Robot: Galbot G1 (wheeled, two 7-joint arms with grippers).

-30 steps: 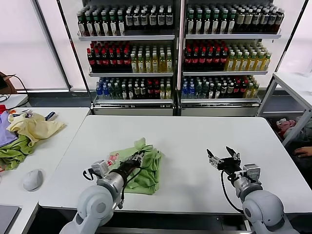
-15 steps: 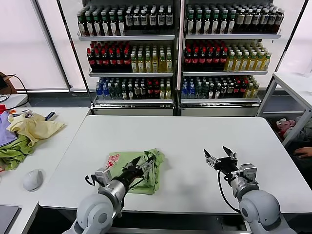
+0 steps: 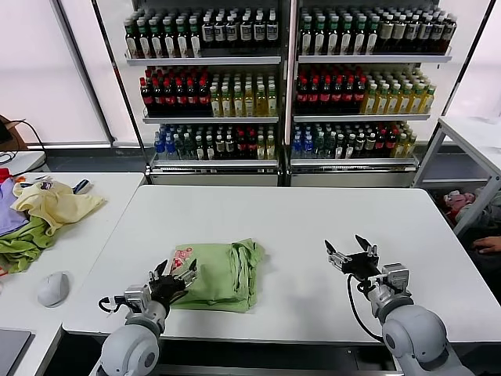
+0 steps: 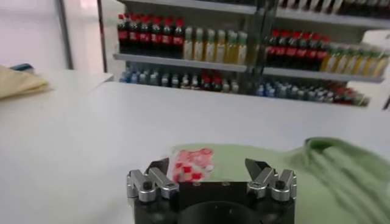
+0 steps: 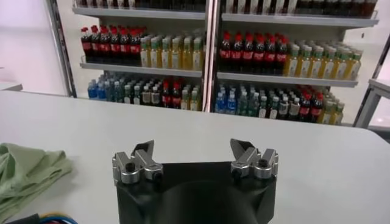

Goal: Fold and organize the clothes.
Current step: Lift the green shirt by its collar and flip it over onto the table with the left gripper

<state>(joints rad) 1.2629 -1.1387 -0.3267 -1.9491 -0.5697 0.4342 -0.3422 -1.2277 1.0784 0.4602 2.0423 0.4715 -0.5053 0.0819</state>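
White table [image 3: 313, 219] underfoot, bottle shelves [image 3: 211, 78] behind — the left gripper [image 3: 174, 277] gapes wide and empty, the folded green shirt [image 3: 223, 274] lying just ahead of its tips, long side running away from it. Farther right, the right gripper [image 3: 348, 257] hangs open, empty, well apart.

The folded light green short-sleeved shirt [image 3: 223, 276] lies on the white rectangular table [image 3: 313, 219], left of centre near the front edge. The left gripper [image 3: 174, 276] sits just beside the shirt's left edge; the right gripper [image 3: 346, 253] is well apart to its right. Stocked bottle shelves [image 3: 286, 78] stand behind the table.
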